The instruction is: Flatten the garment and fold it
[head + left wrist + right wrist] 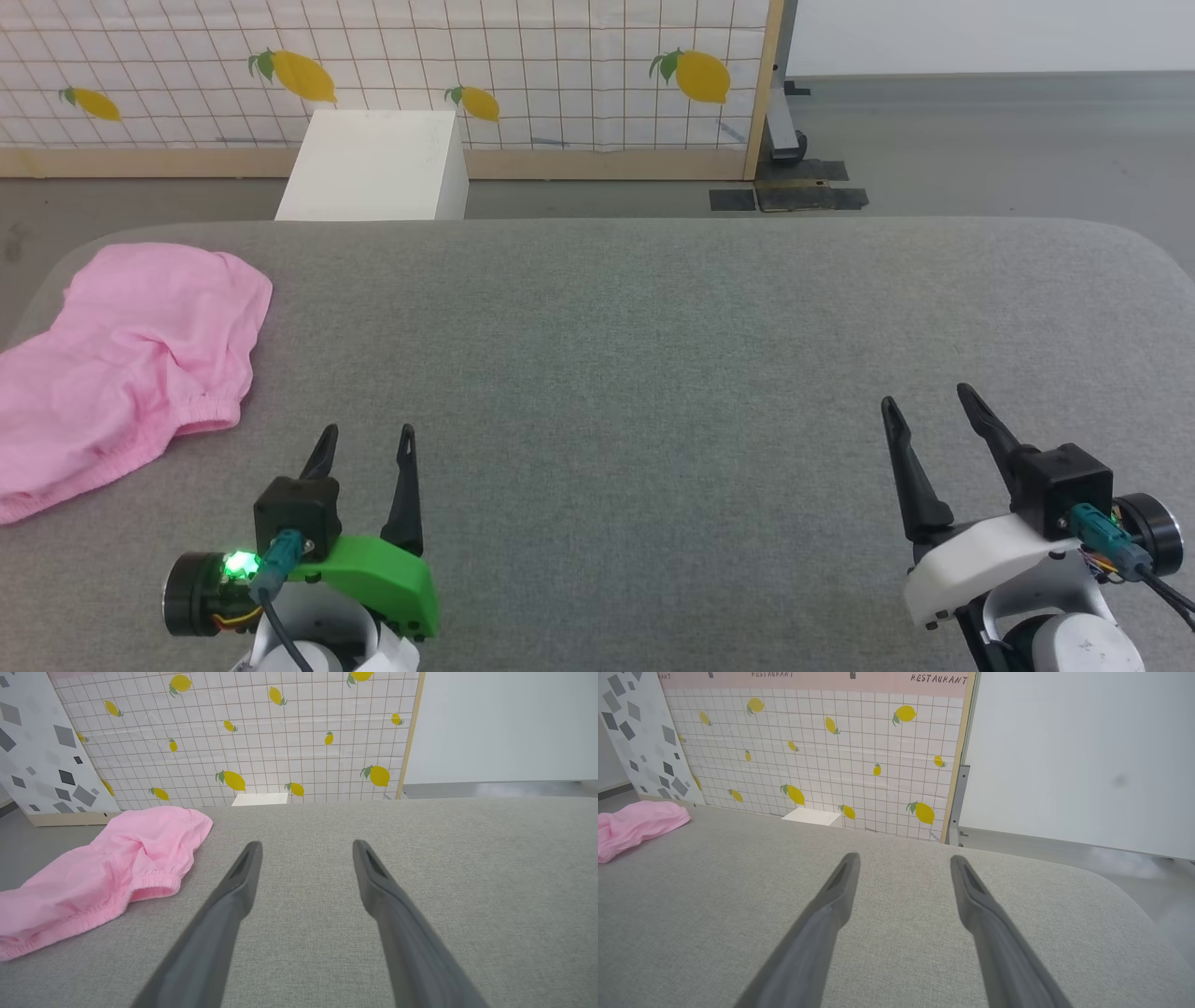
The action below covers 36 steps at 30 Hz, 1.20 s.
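Item 1: left gripper [368, 431]. Near edge of tabletop [653, 355], left side. Fingers spread wide, nothing between them, tips over bare grey cloth.

Item 2: right gripper [925, 395]. Near edge, right side. Likewise spread wide and empty, fingers leaning a little toward the left.

Item 3: garment [131, 355]. Pink shorts, crumpled, not flattened, at the left end of the tabletop. Ahead and to the left of the left gripper, apart from it. Long axis diagonal in the head view, from near-left, where cut off by the picture's edge, to far-right, ending in a rounded lump near the far-left corner. Cannot tell whether any of it hangs over the left side. Gathered waistband [201, 415] along the near-right edge, facing the left gripper and closest to its fingers. In the left wrist view, off to the left of the fingers. In the right wrist view, small at far left, well apart across bare tabletop.

Judgement: flattening not begun. Left arm plainly the nearer, needing a reach forward and leftward onto the waistband. Right arm faced with most of the tabletop's width — better served if the cloth is first drawn toward the centre.

Item 4: white box [378, 163] beyond the far edge, lemon-print screen [560, 75] behind it.
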{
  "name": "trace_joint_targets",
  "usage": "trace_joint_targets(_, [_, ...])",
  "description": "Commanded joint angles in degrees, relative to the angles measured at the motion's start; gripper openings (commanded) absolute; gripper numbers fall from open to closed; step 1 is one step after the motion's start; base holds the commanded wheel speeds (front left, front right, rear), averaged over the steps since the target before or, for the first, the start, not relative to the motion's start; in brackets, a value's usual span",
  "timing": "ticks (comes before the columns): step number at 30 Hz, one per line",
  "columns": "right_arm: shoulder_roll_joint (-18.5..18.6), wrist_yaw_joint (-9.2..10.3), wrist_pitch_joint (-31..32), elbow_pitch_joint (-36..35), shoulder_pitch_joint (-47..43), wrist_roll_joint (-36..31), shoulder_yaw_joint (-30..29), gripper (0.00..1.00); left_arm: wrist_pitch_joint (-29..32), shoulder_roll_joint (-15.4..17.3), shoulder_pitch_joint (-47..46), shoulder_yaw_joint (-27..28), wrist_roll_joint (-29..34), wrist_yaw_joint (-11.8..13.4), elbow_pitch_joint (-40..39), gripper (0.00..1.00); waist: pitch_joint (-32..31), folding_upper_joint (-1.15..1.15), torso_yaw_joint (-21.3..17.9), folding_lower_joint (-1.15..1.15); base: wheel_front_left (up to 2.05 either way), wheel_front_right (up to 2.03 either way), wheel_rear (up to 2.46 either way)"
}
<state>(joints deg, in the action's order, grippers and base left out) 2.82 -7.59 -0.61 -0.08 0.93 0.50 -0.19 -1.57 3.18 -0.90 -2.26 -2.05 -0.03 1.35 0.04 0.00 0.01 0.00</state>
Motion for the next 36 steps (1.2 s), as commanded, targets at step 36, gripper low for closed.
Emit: trace_joint_targets(36, [0.03, 0.04, -3.08, 1.19, 0.66, 2.63, -0.49, 1.00, -3.15, 1.53, -0.63, -1.92, -6.20, 2.64, -1.06, 1.00, 0.14, 0.00, 0.48, 0.00, 0.00, 0.00, 0.00])
